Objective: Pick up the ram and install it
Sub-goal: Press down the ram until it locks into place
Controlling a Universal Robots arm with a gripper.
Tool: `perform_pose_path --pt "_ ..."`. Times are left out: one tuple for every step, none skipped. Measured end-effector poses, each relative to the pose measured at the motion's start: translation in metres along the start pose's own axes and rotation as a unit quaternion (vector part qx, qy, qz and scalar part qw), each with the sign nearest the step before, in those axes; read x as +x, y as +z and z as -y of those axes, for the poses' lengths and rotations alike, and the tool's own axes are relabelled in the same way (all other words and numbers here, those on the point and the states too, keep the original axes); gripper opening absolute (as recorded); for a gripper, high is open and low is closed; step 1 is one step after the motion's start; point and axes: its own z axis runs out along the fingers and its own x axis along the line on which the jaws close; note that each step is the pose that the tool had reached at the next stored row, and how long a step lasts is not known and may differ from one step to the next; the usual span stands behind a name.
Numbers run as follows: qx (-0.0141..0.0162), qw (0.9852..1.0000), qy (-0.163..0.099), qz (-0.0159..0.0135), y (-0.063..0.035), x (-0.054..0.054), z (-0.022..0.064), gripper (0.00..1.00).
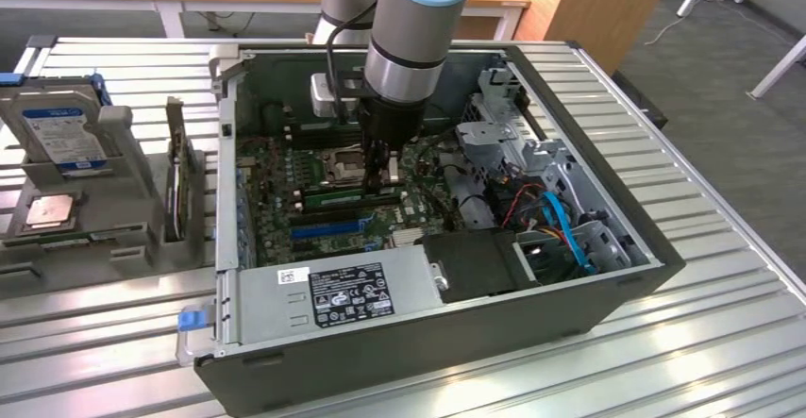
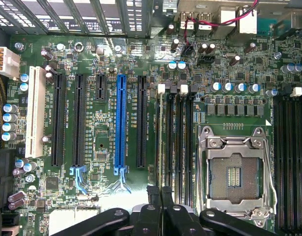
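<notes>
The ram (image 1: 335,194) is a thin green stick lying along a black memory slot on the motherboard (image 1: 283,177), inside the open computer case (image 1: 605,286). My gripper (image 1: 381,184) reaches down into the case and hangs at the stick's end toward the exterior view's right. In the wrist view the two black fingertips (image 2: 153,196) are pressed together, so the gripper (image 2: 160,196) is shut, right over the row of black memory slots (image 2: 178,142). I cannot tell whether the fingertips touch the ram.
Beside the slots is the open processor socket (image 2: 234,172). A grey power supply (image 1: 340,291) fills the case's front. Drive cages and blue cables (image 1: 561,225) crowd the exterior view's right. Outside the case stand a hard drive (image 1: 63,125) and an upright expansion card (image 1: 176,168).
</notes>
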Motion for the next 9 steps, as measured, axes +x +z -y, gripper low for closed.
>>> perform_pose_path --pt "0.0000 1.0000 0.000 0.0000 0.0000 0.0000 0.0000 0.12" --pt "0.0000 1.0000 0.000 0.0000 0.0000 0.0000 0.0000 0.12" --pt "0.0000 1.0000 0.000 0.0000 0.0000 0.0000 0.0000 0.12" --pt "0.0000 1.0000 0.000 0.0000 0.0000 0.0000 0.0000 0.12" --pt "0.0000 1.0000 0.000 0.0000 0.0000 0.0000 0.0000 0.12" --pt "0.0000 1.0000 0.000 0.0000 0.0000 0.0000 0.0000 0.12" --pt "0.0000 1.0000 0.000 0.0000 0.0000 0.0000 0.0000 0.12" --pt "0.0000 1.0000 0.000 0.0000 0.0000 0.0000 0.0000 0.12" --pt "0.0000 1.0000 0.000 0.0000 0.0000 0.0000 0.0000 0.12"
